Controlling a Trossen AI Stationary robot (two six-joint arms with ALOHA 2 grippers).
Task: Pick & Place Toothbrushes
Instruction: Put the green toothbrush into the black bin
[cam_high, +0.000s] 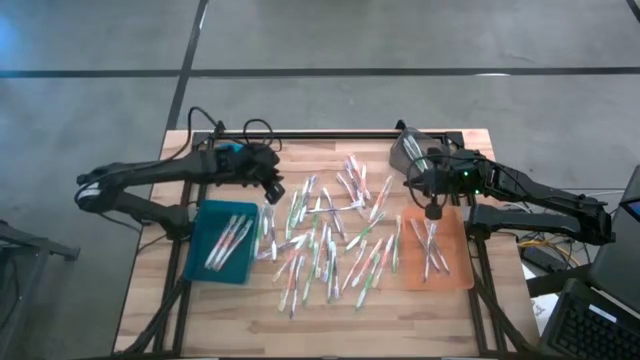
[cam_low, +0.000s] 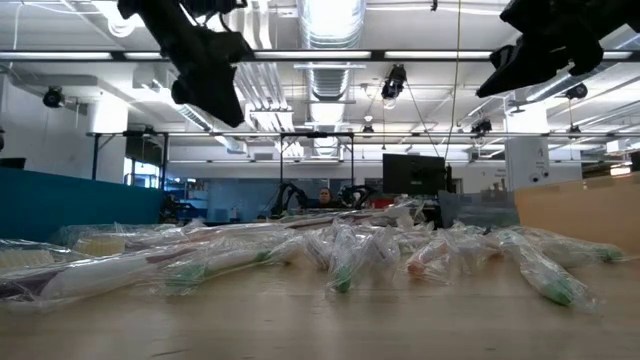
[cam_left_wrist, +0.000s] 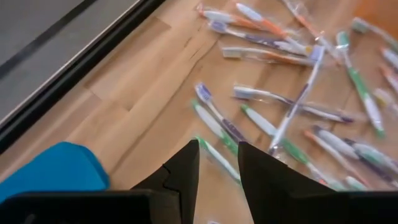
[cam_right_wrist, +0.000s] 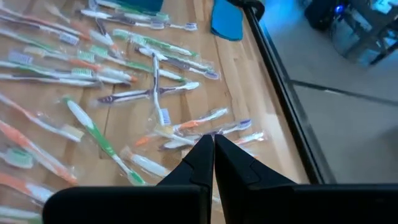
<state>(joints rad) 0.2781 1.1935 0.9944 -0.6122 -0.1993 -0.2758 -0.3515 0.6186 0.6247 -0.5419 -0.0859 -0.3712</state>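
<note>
- Landmark: wooden table (cam_high: 200, 310). Everything below is placed relative to it.
- toothbrushes (cam_high: 325, 235): loose pile of dozens spread over the table's middle, in clear wrappers, white with green, pink and orange parts. Many overlap or cross each other.
- teal tray (cam_high: 222, 241): on the table's left part, just left of the pile. A few toothbrushes lie inside it, roughly parallel.
- orange tray (cam_high: 437, 250): on the table's right part, just right of the pile. Several toothbrushes lie in it, fanned out.
- grey see-through bin: at the table's far right corner area, beside the right arm's wrist.
- left gripper (cam_high: 272, 190): above the table near its far edge, between the teal tray and the pile's left edge. Left wrist view shows the fingers (cam_left_wrist: 186, 171) apart with a clear gap, nothing between them, table surface and toothbrushes visible below.
- right gripper (cam_high: 434, 211): above the far end of the orange tray, on the table's right side. Right wrist view shows the fingertips (cam_right_wrist: 202, 155) pressed together, only a thin seam between them, nothing visibly held.
- Low view: both arms hang well above the table top, neither gripper touching the pile; wrapped toothbrushes lie in a low heap across the table.
- black frame rail (cam_high: 330, 133): runs along the table's far edge, cables looped behind the left arm there.
</note>
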